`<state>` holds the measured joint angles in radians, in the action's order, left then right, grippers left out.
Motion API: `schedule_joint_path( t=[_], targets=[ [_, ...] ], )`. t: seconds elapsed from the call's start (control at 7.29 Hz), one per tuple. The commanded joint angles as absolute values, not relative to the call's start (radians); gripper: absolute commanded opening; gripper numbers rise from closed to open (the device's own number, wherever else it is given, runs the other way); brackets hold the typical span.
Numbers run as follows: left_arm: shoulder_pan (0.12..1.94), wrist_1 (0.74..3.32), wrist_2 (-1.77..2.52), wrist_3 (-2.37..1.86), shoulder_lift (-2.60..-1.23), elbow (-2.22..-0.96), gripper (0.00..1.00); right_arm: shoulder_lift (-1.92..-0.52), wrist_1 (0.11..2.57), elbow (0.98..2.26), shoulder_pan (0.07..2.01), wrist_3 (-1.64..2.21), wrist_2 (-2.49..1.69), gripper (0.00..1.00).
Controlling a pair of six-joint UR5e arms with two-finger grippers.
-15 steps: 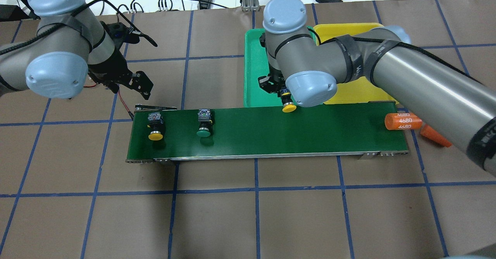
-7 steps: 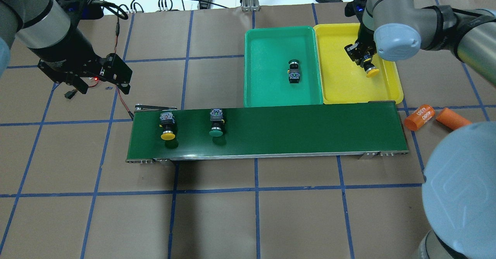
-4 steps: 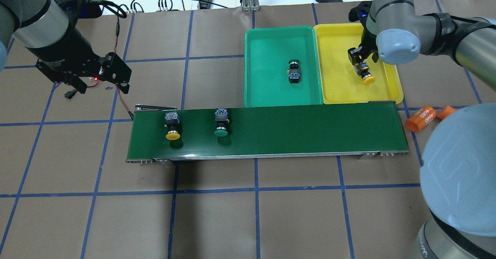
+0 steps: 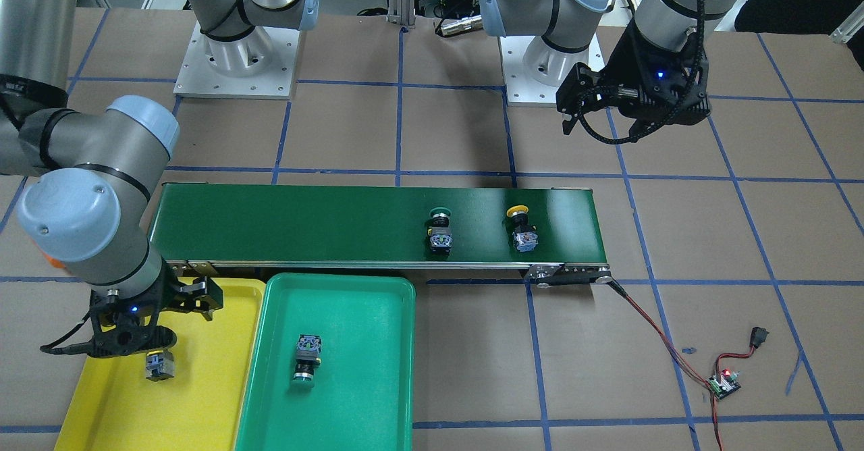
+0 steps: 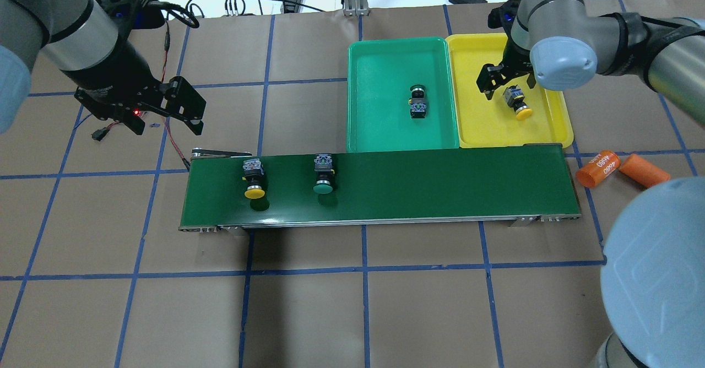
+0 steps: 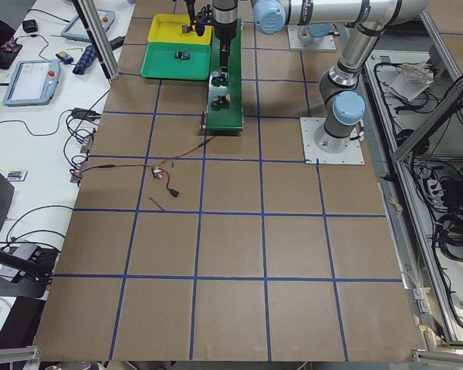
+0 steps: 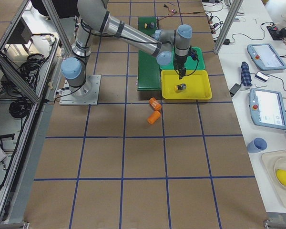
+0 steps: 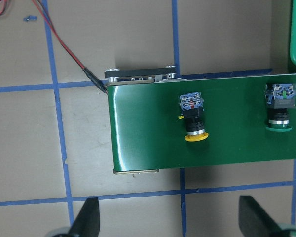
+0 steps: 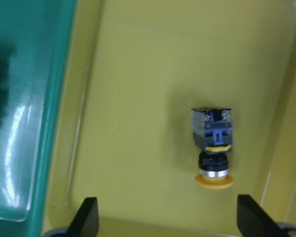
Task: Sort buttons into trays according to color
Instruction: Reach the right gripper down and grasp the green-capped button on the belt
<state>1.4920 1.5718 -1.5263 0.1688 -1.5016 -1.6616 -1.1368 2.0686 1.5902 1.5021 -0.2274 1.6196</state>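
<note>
Over the yellow tray [image 5: 484, 128]: right gripper [image 9: 170, 217], with jaws spread wide and nothing held. Directly below, between the fingertips but touching neither: placed yellow button [image 5: 518, 103], flat on its side on the tray floor, cap toward the conveyor belt [image 5: 440, 186], closer to the tray's outer long wall than to the inner one.

Edge to edge with that tray: green tray [image 5: 380, 120]. Near its centre: placed green button [image 5: 418, 102], on its side, cap pointing away from the belt.

Along the robot-side edge of both trays: the belt, dark green. Toward its left-arm end: belt yellow button [image 5: 253, 179], with belt green button [image 5: 323, 174] near it, further in along the belt. Both on their sides, apart from each other, caps toward the robot, switch bodies toward the trays.

High above the table [image 5: 308, 313] near that same belt end: left gripper [image 8: 170, 219], with jaws fully open and empty. Belt end and both belt buttons visible in its wrist view, well clear of the fingertips.

Off the opposite belt end, on the brown table cover: orange cylinders [image 5: 597, 168], two, lying just beside each other, one marked 4680.

From the left-arm belt end: red wire [image 4: 648, 323] across the table to a small circuit board [image 4: 723, 382] with a red light on.
</note>
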Motion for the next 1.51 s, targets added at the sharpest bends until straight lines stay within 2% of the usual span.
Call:
schedule_joint_path(
  t=[0.0, 0.82, 1.37],
  targets=[
    [1.520, 1.569, -1.523, 0.170, -1.493, -1.663, 1.00, -1.193, 1.973, 1.595, 1.610, 0.010, 1.579, 1.00],
    [1.506, 1.594, -1.543, 0.230, -1.473, -1.683, 1.00, -1.194, 1.988, 1.595, 1.914, 0.435, 1.575, 1.00],
    [1.500, 1.574, -1.632, 0.230, -1.457, -1.690, 1.00, -1.193, 1.991, 1.635, 1.960, 0.392, 1.580, 0.93]
  ],
)
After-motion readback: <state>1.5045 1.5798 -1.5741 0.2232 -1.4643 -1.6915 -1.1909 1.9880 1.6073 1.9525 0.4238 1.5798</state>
